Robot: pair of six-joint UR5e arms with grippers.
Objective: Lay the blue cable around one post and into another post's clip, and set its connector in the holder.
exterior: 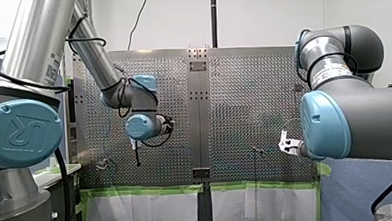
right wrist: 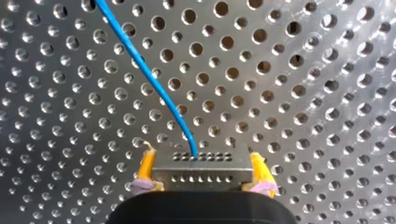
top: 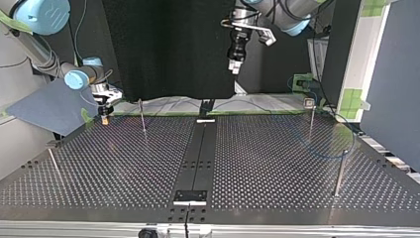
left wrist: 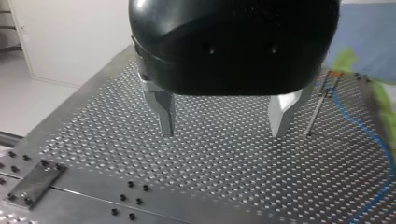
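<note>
right gripper [right wrist: 201,163] yellow pads clamped on the small grey metal connector block [right wrist: 201,171] | thin blue cable [right wrist: 154,86] trails from it toward 11 o'clock over the perforated metal table [right wrist: 303,93] | left gripper [left wrist: 222,133] fingers apart, holding nothing, thin metal post [left wrist: 317,107] at its 3 o'clock | tip imo: carry the connector level, swing wide round the post, loads of open plate mid-table, mind the far edge

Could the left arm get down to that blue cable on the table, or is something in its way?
Probably yes. My left gripper hangs open and empty above the table, and the blue cable lies bare just beside it. Only a thin post stands close by.
</note>
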